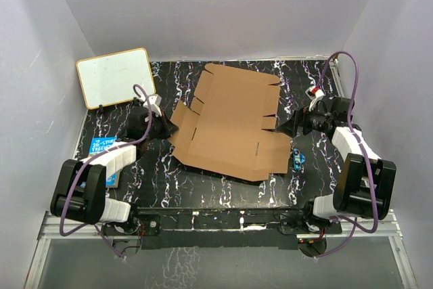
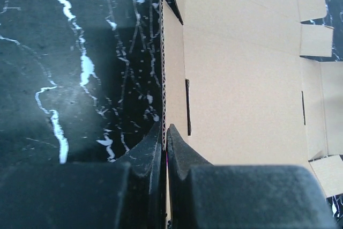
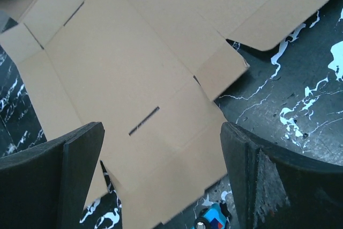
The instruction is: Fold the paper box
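The left pincer pinched the left edge flap of the paper box; the sheet stretched rightward, reaching under the right pincer, spread wide above the opposite flaps.

The paper box sprawls flat across the middle of the bench, so the open lanes I can see are the marbled strip along its near edge and the bare patch to its left. The white board fills the back left corner, and a colourful book lies beside the left arm. A small blue object sits just off the sheet's near right corner, close to my wide-spread right claw. My left claw, pinched on the sheet's left edge, blocks that side.
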Motion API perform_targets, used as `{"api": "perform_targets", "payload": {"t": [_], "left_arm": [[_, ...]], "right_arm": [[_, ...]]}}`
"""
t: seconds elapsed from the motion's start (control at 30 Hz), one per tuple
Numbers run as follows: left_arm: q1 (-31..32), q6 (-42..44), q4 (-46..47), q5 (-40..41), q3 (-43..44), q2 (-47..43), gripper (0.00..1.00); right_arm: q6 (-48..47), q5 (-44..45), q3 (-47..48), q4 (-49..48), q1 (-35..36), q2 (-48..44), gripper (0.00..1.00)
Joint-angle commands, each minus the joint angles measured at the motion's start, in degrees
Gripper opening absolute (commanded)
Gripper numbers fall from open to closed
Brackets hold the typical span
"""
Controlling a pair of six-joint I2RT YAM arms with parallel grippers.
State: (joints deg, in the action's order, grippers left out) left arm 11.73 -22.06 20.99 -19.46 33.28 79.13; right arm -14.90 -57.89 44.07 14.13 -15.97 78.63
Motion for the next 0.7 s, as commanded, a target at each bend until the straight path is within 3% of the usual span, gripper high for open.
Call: {"api": "perform_targets", "payload": {"t": [0.0,0.33,0.47,0.67], "left_arm": [[3.35,-0.30,6.82,1.40,-2.33,-4.28,0.00],[4.28,3.79,14.22,2.58,-8.01,-8.24,0.00],[4.32,4.01,14.66,1.77,-8.18,-8.84,0.00],[4.36,4.68,16.27,-0.34,-8.85,-8.04,0.00]], "right_arm": [[9.44,-2.41,0.09,-10.02,-0.47,1.98,1.00],[19.75,7.44,6.58,-12.69,-0.73,14.73,1.00],[20.06,6.65,13.04,-9.54,-0.73,24.25,0.86],[22.10,1.93,14.07,-12.15,-0.73,27.26,0.81]]}}
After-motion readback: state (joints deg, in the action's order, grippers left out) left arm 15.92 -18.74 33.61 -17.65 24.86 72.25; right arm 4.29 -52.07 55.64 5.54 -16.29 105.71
